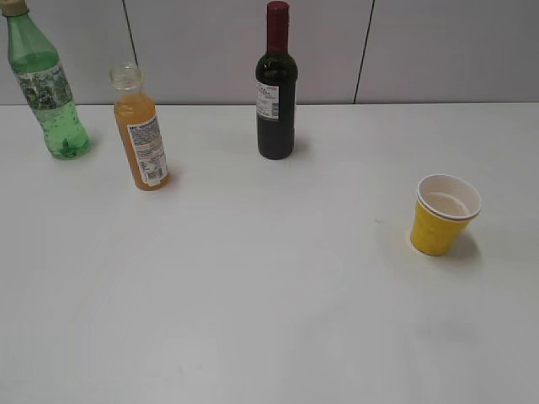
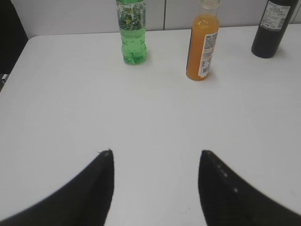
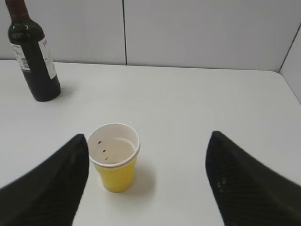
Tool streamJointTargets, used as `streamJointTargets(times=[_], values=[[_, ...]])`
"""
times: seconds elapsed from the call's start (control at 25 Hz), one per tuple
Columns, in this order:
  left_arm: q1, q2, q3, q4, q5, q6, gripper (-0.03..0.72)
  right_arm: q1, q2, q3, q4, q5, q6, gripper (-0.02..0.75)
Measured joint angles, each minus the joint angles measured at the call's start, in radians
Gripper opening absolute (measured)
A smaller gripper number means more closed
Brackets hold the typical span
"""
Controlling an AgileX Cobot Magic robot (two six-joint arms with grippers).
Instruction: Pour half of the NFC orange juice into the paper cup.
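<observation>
- Nearest to you, in the left wrist view, the left gripper hangs over bare white table with its two dark fingers spread fairly wide and nothing between them.
- Likewise, in the right wrist view, the right gripper stands with its fingers spread very wide, also holding nothing.
- You will see the paper cup just inside the right gripper's left finger, at about 9 o'clock from the midpoint of the gap, upright on the table; whether it touches that finger you cannot tell.
- Its inside is white; a few dark specks show on the near inner wall.
- From the exterior view, neither gripper shows; the paper cup sits at about 4 o'clock from the table's centre, well apart from the bottles.
- Further back on the left, the NFC orange juice stands upright at about 10 o'clock, uncapped as far as you can see, orange liquid filling it up to its shoulder.
- From the left gripper it lies at roughly 1 o'clock, well ahead.
- Just beyond, at its 10 o'clock, stands the green plastic bottle, near but not touching.
- Farthest back, near 12 o'clock by the grey wall, stands the dark wine bottle with its red cap.
</observation>
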Motion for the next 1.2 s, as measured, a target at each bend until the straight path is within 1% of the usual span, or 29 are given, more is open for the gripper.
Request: streamJointTargets(times=[0.24,0.6,0.8,0.88,1.0,1.12,1.2], values=[[0.000,0.000,0.000,0.000,0.000,0.000,0.437,0.011,0.116,0.031,0.003,-0.118,0.000,0.587],[0.000,0.000,0.000,0.000,0.000,0.000,0.437,0.195,0.367,0.038,0.003,-0.367,0.000,0.587],[0.000,0.000,0.000,0.000,0.000,0.000,0.437,0.258,0.508,0.041,0.004,-0.461,0.009,0.587],[0.000,0.000,0.000,0.000,0.000,0.000,0.437,0.283,0.540,0.059,0.004,-0.531,0.029,0.587],[0.000,0.000,0.000,0.000,0.000,0.000,0.437,0.304,0.563,0.129,0.004,-0.662,0.081,0.587],[0.000,0.000,0.000,0.000,0.000,0.000,0.437,0.308,0.583,0.205,-0.009,-0.812,0.130,0.587],[0.000,0.000,0.000,0.000,0.000,0.000,0.437,0.308,0.611,0.232,-0.044,-0.897,0.144,0.587]])
